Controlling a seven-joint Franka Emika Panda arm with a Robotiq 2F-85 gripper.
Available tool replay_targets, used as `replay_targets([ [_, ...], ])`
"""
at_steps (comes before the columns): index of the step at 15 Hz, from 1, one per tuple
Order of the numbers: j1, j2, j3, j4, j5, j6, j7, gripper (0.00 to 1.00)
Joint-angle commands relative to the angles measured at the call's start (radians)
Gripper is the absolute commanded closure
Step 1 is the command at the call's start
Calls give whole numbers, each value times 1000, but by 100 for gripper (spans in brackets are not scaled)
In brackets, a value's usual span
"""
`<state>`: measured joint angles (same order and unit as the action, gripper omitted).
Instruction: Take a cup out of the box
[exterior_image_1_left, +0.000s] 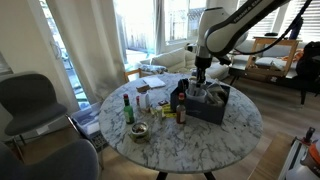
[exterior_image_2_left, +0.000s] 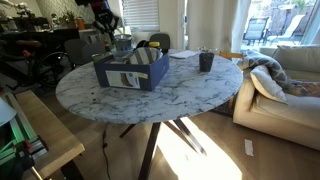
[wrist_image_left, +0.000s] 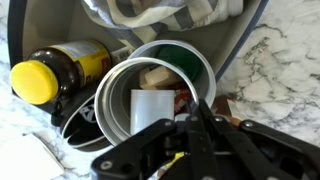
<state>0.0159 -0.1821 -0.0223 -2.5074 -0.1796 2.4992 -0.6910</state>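
Note:
The dark blue-grey box (exterior_image_1_left: 212, 108) stands on the round marble table and also shows in an exterior view (exterior_image_2_left: 125, 76). My gripper (exterior_image_1_left: 199, 78) hangs over the box's end in both exterior views (exterior_image_2_left: 120, 36). In the wrist view its fingers (wrist_image_left: 192, 118) are together, pinching the near rim of the pale grey cup (wrist_image_left: 112, 105). The cup shows just above the box's rim under the gripper (exterior_image_2_left: 122, 45). A wider whitish cup (wrist_image_left: 185, 55) sits right behind the grey one, touching it or nested; I cannot tell which.
A brown bottle with a yellow cap (wrist_image_left: 45, 78) is next to the cup. Several bottles (exterior_image_1_left: 127, 108) and a small round bowl (exterior_image_1_left: 140, 131) stand on the table beside the box. A dark cup (exterior_image_2_left: 205, 61) stands at the table's far edge. A grey chair (exterior_image_1_left: 30, 100) is near the table.

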Motion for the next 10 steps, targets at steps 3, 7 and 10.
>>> replay_targets([
  [3,44,-287,36,-75,-93,-209,-49,99],
  [7,120,-474,84,-59,-116,-456,-72,99],
  [10,233,-536,88,-71,-58,-524,-138,99],
])
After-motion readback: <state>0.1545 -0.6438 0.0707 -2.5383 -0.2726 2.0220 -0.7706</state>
